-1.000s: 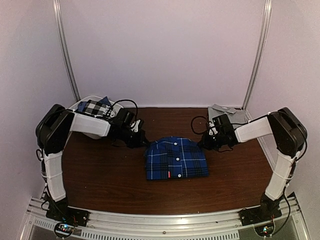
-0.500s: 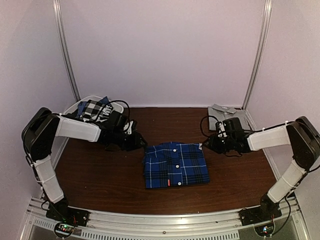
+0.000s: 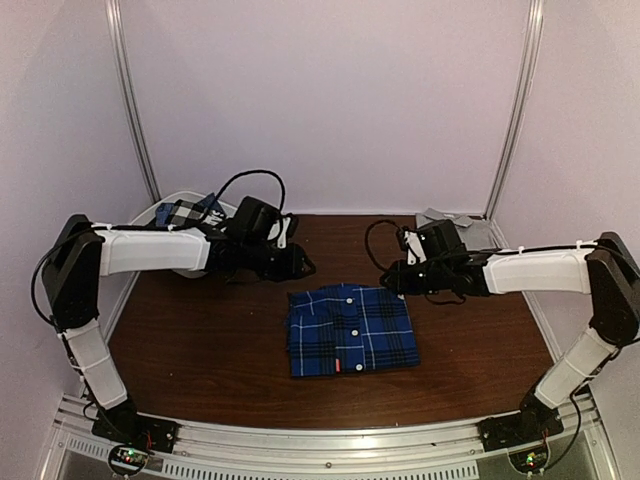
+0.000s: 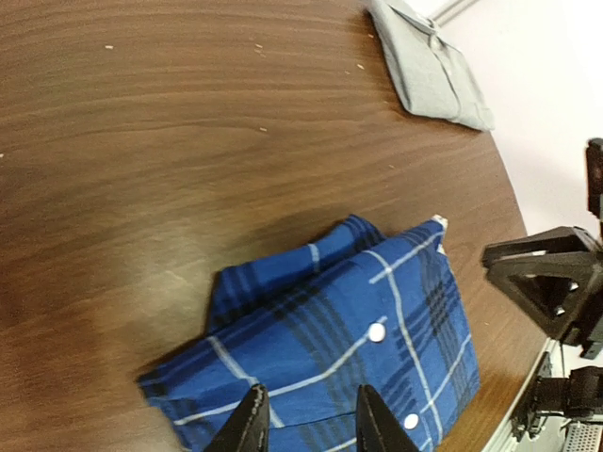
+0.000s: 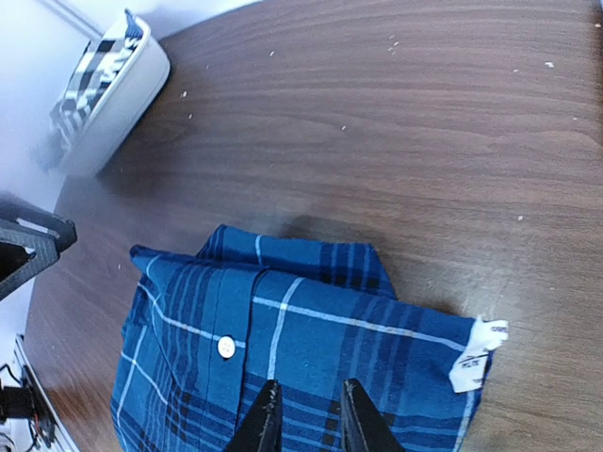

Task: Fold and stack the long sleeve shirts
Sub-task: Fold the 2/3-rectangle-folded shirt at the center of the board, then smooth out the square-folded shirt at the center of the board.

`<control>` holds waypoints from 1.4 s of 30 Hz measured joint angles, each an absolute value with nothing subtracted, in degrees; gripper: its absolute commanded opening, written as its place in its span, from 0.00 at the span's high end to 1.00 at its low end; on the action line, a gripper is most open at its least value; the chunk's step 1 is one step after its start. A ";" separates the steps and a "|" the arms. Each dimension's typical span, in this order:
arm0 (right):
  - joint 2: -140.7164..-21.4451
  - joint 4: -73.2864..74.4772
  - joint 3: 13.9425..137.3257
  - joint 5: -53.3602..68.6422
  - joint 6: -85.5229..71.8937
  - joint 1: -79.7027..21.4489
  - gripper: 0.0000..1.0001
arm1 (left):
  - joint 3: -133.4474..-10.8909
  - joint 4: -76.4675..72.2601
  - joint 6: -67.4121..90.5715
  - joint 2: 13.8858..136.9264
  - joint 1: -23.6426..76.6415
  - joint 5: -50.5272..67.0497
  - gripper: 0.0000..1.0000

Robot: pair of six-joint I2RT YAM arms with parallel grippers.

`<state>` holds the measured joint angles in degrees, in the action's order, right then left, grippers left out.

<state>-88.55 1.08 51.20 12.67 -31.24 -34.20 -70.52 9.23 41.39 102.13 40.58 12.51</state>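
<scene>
Left gripper (image 3: pixel 302 266) and right gripper (image 3: pixel 384 279) have pulled in to the far edge of the blue plaid shirt (image 3: pixel 352 330), both slightly spread and empty. It lies folded mid-surface (image 3: pixel 200 330), collar pointing away, button line running near-to-far. The print on its white label (image 5: pixel 476 353) is unreadable.

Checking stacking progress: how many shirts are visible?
3: blue plaid shirt folded at the table centre; grey shirt at its far right corner; check shirt in the basket, far left, where others may be hidden.
</scene>
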 measured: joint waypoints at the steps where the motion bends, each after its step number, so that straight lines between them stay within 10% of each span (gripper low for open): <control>1: -89.52 1.19 51.68 12.73 -30.83 -34.94 0.79 | -71.68 9.26 41.34 102.91 41.87 12.75 0.72; 42: -106.96 -10.87 52.07 20.80 -40.75 -24.73 0.67 | -84.71 12.40 41.85 124.44 40.25 12.14 0.78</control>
<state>-106.96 -10.87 52.07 20.80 -40.75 -24.73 -84.71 12.40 41.85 124.44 40.25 12.14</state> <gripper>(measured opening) 0.327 0.220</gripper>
